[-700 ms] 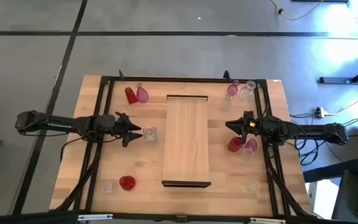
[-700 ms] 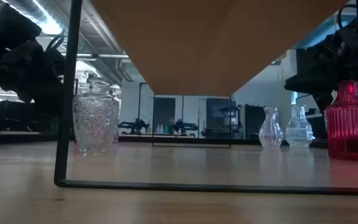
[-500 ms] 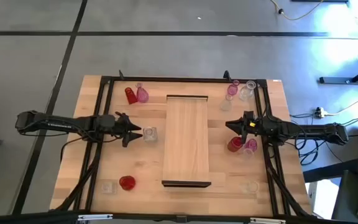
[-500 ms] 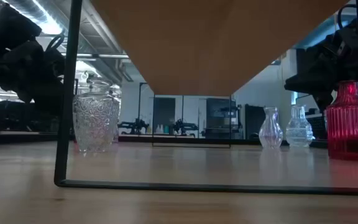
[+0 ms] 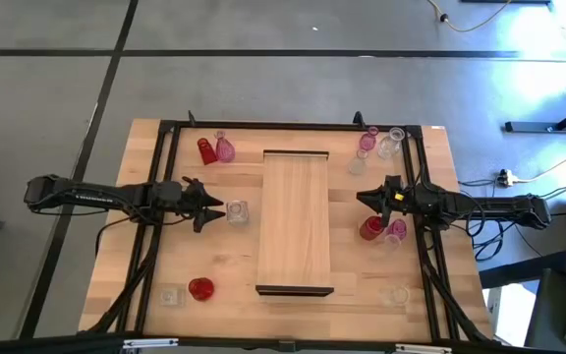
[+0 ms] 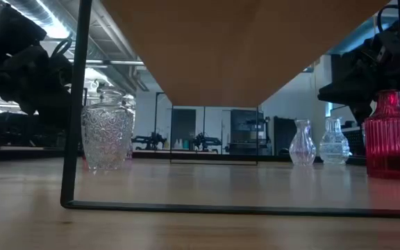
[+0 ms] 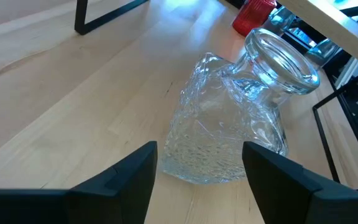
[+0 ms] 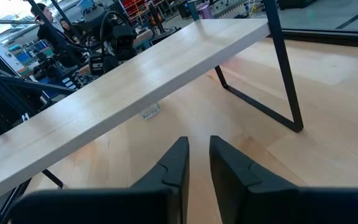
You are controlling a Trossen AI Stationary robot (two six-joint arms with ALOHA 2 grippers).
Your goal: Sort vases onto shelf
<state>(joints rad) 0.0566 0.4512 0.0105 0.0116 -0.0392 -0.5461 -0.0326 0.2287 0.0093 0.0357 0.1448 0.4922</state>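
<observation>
Clear patterned vase sits just ahead of my left gripper's spread fingers — untouched; right gripper, nearly closed and empty, faces the shelf.

Your shelf top is bare, open from above. Between left gripper and shelf stands one clear vase. Red vase crowds the right gripper.

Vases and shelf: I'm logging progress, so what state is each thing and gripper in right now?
shelf: bare, no vase on it.
clear textured vase: upright on the table, just ahead of the left gripper's fingers, not gripped.
left gripper: part open, just short of that vase.
right gripper: nearly shut, empty, facing the shelf.
red vase: upright on the table, beside the right gripper.
</observation>
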